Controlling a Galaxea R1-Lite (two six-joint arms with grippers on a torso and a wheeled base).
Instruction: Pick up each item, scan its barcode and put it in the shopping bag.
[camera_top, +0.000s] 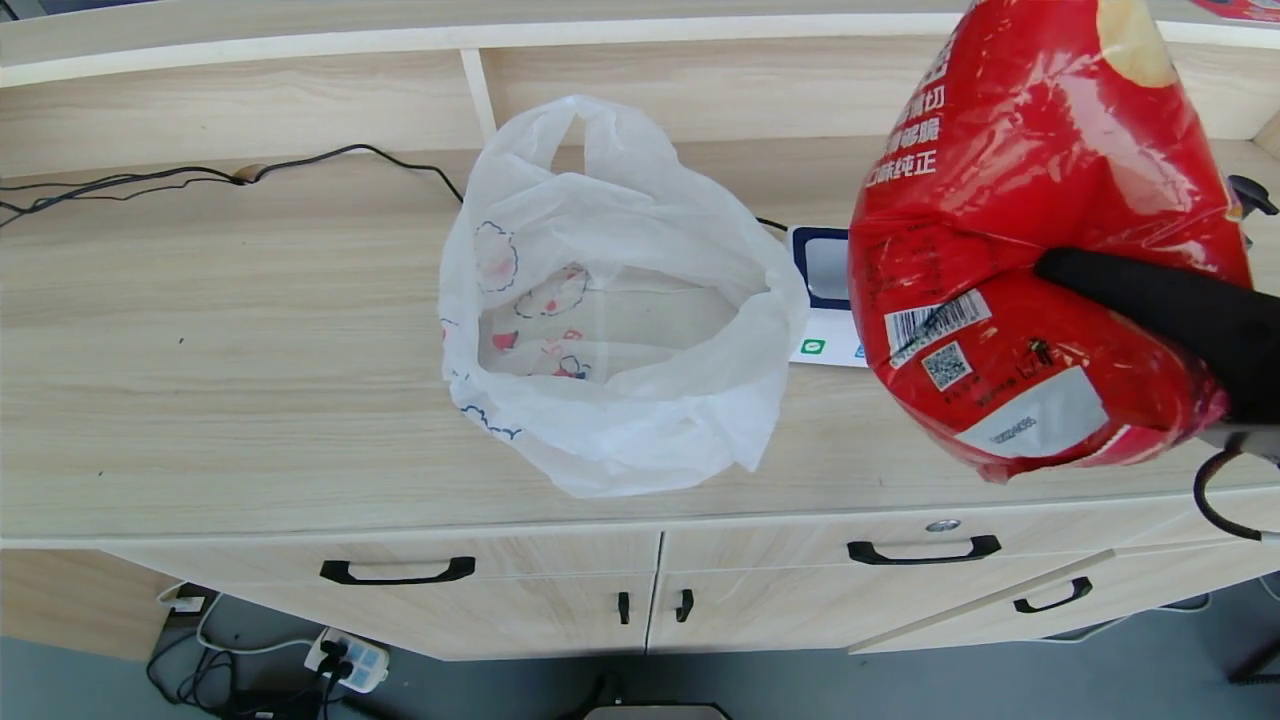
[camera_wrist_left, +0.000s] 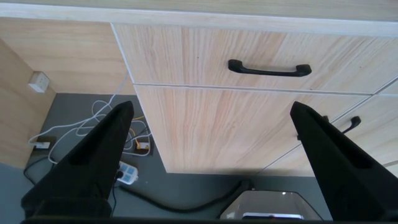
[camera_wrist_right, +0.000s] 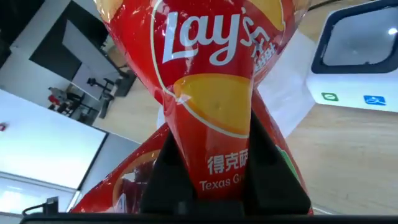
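Note:
A large red chip bag (camera_top: 1040, 230) hangs in the air at the right of the counter, its barcode (camera_top: 935, 325) facing up toward me. My right gripper (camera_wrist_right: 214, 155) is shut on the chip bag (camera_wrist_right: 211, 106), pinching its middle between two black fingers (camera_top: 1150, 300). The white plastic shopping bag (camera_top: 610, 300) stands open on the counter, left of the chip bag. A white scanner with a dark window (camera_top: 825, 270) lies between them, partly hidden by the chip bag, and appears again as the scanner (camera_wrist_right: 364, 46) in the right wrist view. My left gripper (camera_wrist_left: 211, 162) hangs open in front of the counter, facing the drawer fronts.
Black cables (camera_top: 200, 178) run along the back left of the wooden counter (camera_top: 220, 330). A raised shelf wall (camera_top: 300, 100) bounds the back. Drawers with black handles (camera_wrist_left: 268, 68) sit below the front edge. A power strip (camera_top: 350, 660) lies on the floor.

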